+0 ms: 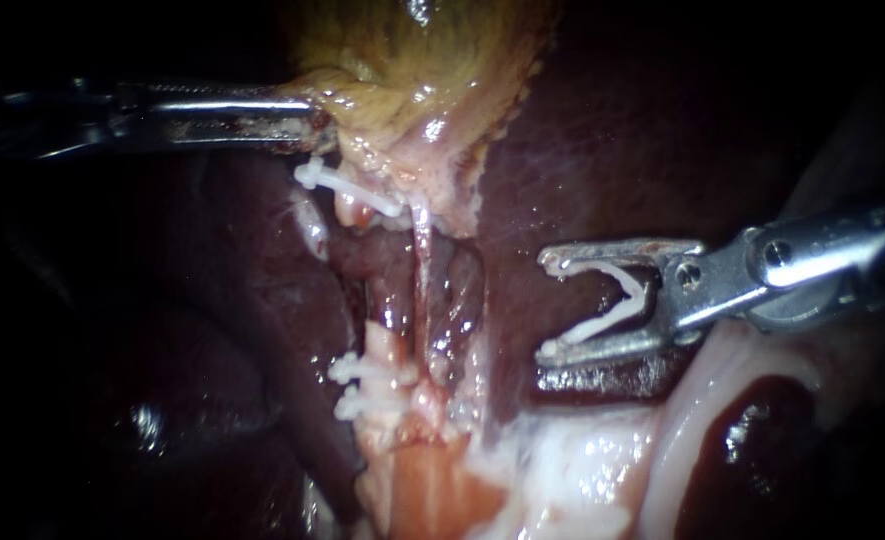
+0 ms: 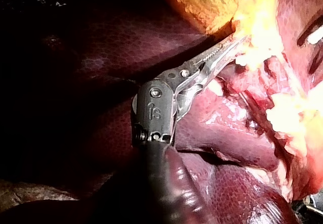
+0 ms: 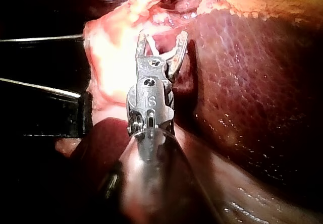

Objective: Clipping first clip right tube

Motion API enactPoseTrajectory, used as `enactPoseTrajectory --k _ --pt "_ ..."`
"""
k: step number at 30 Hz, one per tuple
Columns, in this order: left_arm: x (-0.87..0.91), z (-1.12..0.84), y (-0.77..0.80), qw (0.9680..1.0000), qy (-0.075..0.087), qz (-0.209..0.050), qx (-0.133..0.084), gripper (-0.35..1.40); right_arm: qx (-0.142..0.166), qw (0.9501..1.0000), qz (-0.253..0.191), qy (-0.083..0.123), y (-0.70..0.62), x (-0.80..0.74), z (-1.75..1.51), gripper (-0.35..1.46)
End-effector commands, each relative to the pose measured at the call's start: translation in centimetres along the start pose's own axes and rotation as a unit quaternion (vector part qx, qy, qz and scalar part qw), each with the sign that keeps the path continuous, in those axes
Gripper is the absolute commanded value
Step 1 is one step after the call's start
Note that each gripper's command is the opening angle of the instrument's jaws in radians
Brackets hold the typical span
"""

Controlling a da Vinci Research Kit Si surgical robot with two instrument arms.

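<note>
The gallbladder (image 1: 432, 60) is being gripped at 12 o'clock by the left instrument (image 1: 312, 120). Its hand is being pressed tight on the yellow edge. It is likely being pulled that way so that the tubes under it are being stretched out and made easy to reach.

The right tube (image 1: 423, 290) is being shown in the middle as a thin pale string. It is running from 12 to 6 o'clock across the dark liver (image 1: 602, 150). Three shut clips (image 1: 347, 185) are being seen just beside it on its 9 o'clock side, and none is being seen on the right tube itself.

The right instrument (image 1: 547, 307) is being held at 3 o'clock of that tube, well apart from it. Its hand is being held wide, and an open clip (image 1: 602, 322) is being carried inside it, touched by both sides of the hand. The open mouth is being pointed toward 9 o'clock, most likely so that it can be slid straight around the tube. The squeezing is not yet being done
</note>
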Motion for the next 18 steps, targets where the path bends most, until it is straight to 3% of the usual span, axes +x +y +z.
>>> enactPoseTrajectory --k 1,4,11,18 --pt "0.04 -0.05 0.02 1.0000 0.000 -0.001 -0.001 -0.35 0.000 1.0000 0.000 0.000 0.00 0.00 0.00 0.50" --pt "0.22 -0.23 0.07 0.9999 0.000 -0.007 -0.008 -0.35 0.001 1.0000 0.000 0.000 0.00 0.00 0.00 0.50" --pt "0.59 -0.67 0.19 0.9997 0.024 -0.010 -0.005 -0.35 0.003 1.0000 0.000 0.000 0.00 0.00 0.01 0.50" --pt "0.58 -0.70 0.24 0.9997 0.024 -0.007 -0.004 -0.35 0.016 0.9999 0.002 0.000 0.02 0.07 0.15 0.50"
